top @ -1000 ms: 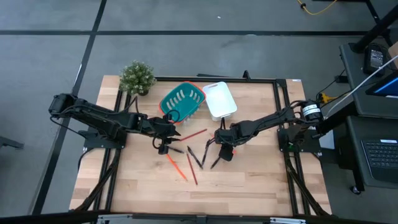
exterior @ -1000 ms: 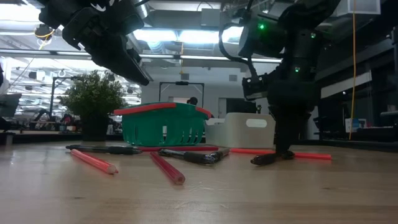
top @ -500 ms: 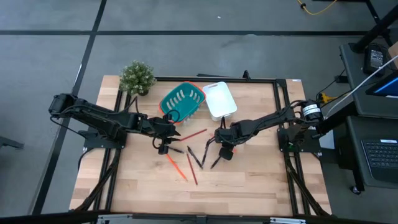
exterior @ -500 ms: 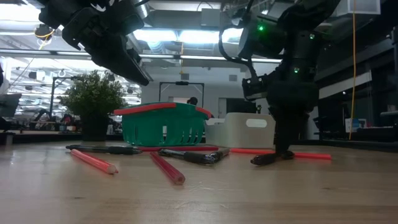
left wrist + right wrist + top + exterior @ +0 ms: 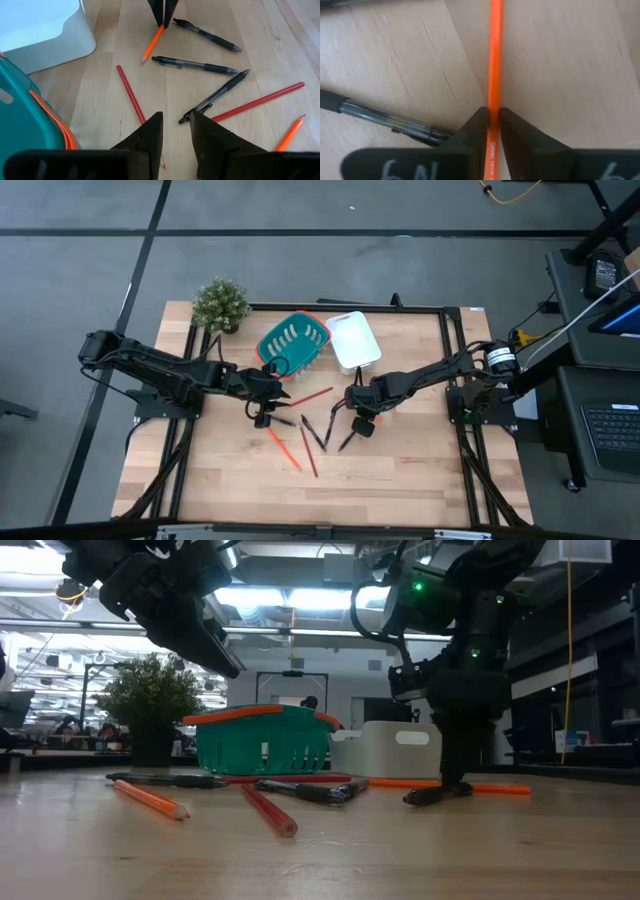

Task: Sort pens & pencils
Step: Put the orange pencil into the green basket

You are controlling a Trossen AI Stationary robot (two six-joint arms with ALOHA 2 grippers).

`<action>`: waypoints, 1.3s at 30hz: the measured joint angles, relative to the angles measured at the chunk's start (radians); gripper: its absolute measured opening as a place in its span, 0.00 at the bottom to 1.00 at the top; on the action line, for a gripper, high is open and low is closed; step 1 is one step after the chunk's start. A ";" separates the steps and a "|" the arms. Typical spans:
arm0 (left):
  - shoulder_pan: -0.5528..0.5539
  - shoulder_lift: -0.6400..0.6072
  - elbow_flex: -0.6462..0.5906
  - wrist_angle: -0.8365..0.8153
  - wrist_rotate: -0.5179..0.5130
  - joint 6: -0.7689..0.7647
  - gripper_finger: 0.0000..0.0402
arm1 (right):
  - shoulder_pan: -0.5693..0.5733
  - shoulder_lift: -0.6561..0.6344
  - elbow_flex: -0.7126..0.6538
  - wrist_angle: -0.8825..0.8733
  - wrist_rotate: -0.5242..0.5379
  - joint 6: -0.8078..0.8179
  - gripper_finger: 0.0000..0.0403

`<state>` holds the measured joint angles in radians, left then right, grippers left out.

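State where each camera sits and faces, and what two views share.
High view: overhead, facing straight down on the light wooden table; both dark arms show.
Low view: table-top height, facing level past the teal plastic basket; both arms show.
Left wrist view: left arm, facing slim black pens; left tool shows.
Right wrist view: right arm, facing down; right tool grips a thin orange pencil.
Shared: both wrist views show that pencil.

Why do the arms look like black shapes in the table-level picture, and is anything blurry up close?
Low view: bright ceiling lights behind leave both arms dark silhouettes, and the near table is soft. Right wrist view: the right gripper pinches an orange pencil; its fingers are blurred, the wood grain sharp. Left wrist view: the pens are crisp, the near fingers soft. High view: even light, faint shadows.
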<state>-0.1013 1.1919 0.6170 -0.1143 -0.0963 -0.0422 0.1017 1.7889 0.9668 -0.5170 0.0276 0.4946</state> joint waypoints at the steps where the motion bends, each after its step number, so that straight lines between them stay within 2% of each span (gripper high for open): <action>1: 0.000 0.000 0.000 0.000 0.000 0.000 0.23 | 0.000 0.000 0.000 0.001 -0.002 0.000 0.16; 7: 0.000 0.000 0.000 0.000 0.000 0.000 0.23 | -0.001 0.000 0.000 0.004 -0.013 -0.002 0.19; 18: 0.000 0.000 0.000 0.000 0.000 0.000 0.23 | -0.003 0.000 -0.006 0.007 -0.032 -0.005 0.06; 32: 0.000 0.000 0.000 -0.005 0.000 0.000 0.23 | -0.002 -0.003 -0.009 0.011 -0.035 -0.021 0.06; 39: 0.000 0.000 0.000 -0.005 0.000 0.000 0.23 | -0.001 0.003 0.038 -0.026 -0.034 -0.076 0.06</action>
<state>-0.1013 1.1919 0.6167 -0.1191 -0.0963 -0.0418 0.1007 1.7921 1.0045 -0.5435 -0.0068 0.4188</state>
